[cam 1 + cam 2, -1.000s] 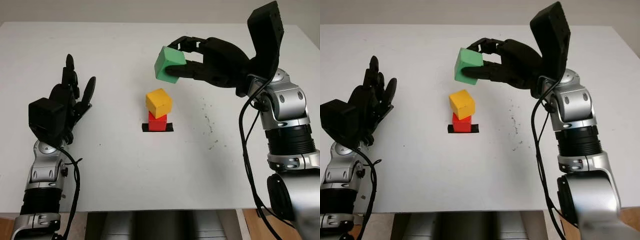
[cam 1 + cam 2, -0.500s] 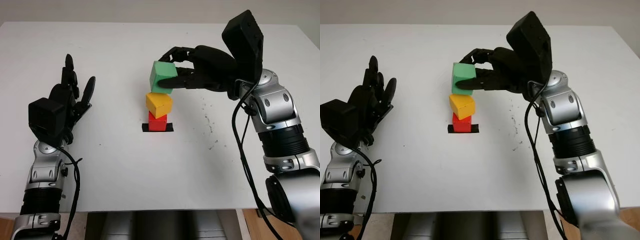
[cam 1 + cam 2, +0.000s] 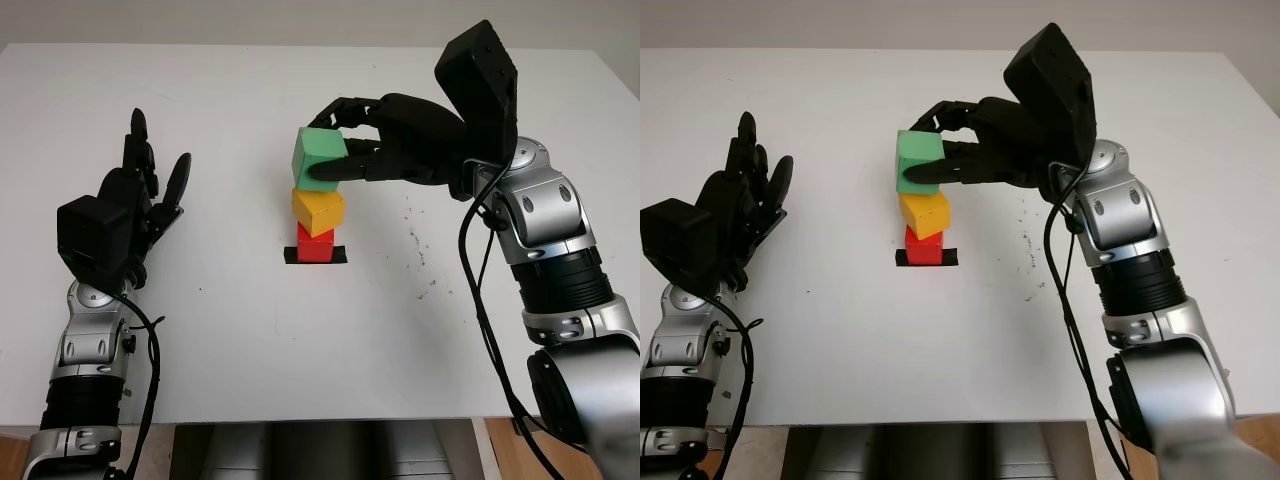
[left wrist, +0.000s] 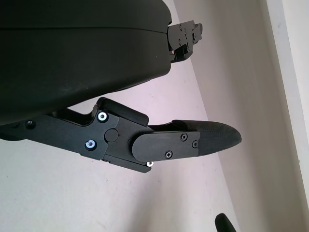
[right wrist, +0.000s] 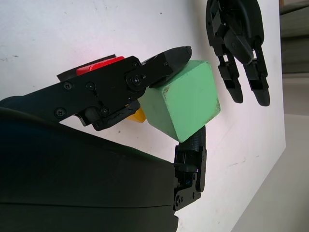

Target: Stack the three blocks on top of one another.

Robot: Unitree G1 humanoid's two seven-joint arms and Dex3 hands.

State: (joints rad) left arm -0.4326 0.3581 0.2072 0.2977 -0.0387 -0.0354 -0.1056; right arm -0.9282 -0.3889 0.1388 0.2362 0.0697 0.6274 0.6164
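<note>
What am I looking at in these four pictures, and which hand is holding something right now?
This is a humanoid robot with two black three-finger hands at a white table. Two pictures come from its head camera, looking down; the other two come from a camera at each wrist. The right hand grips the green block at the top of the yellow block, which sits on the red block over a black mark. The left hand is open, off at the table's left side.
</note>
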